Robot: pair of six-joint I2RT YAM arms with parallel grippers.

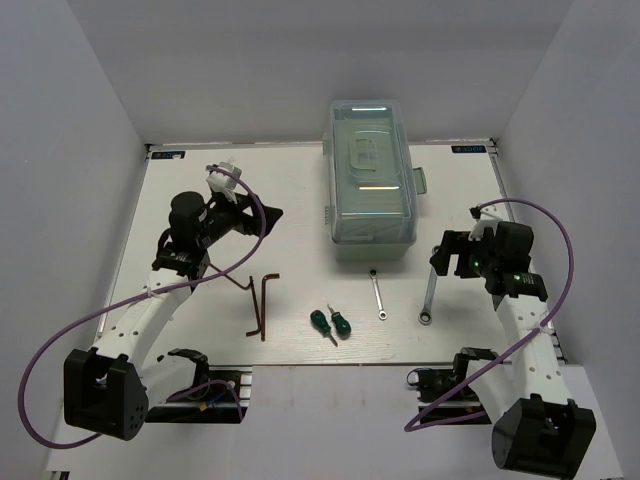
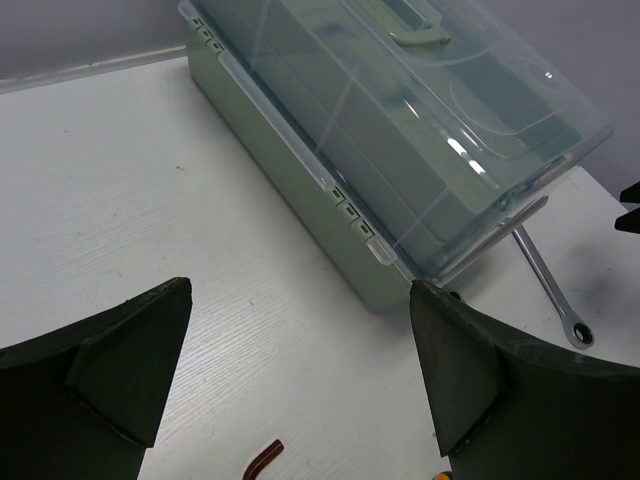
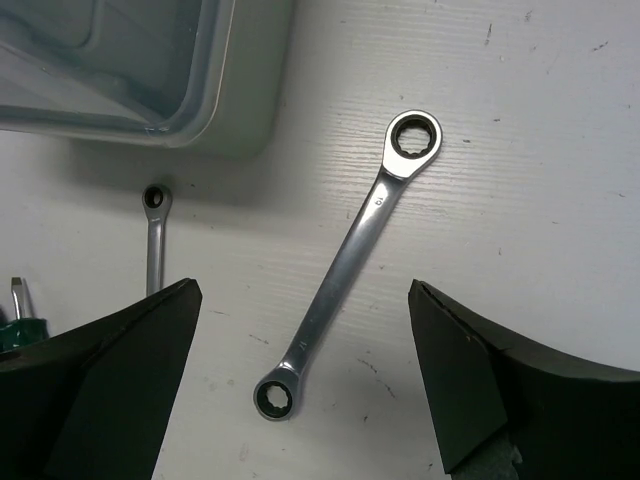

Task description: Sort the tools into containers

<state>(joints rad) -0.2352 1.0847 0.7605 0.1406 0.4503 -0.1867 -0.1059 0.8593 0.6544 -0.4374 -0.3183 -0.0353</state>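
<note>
The mint-green toolbox (image 1: 370,185) with its clear lid shut stands at the back centre. Three dark hex keys (image 1: 262,305) lie front left. Two green-handled screwdrivers (image 1: 331,324) lie front centre. The short wrench (image 1: 378,293) and the longer wrench (image 1: 429,297) lie in front of the box. My left gripper (image 1: 266,217) is open and empty, left of the box (image 2: 400,130), with a hex key tip (image 2: 265,460) below it. My right gripper (image 1: 443,262) is open above the longer wrench (image 3: 350,260), which lies between its fingers without touching them. The short wrench (image 3: 154,235) shows to the left.
The white table (image 1: 200,200) is walled in at the left, right and back. The toolbox corner (image 3: 120,70) is close to the upper left of my right gripper (image 3: 305,380). A screwdriver tip (image 3: 15,320) shows at the right wrist view's left edge.
</note>
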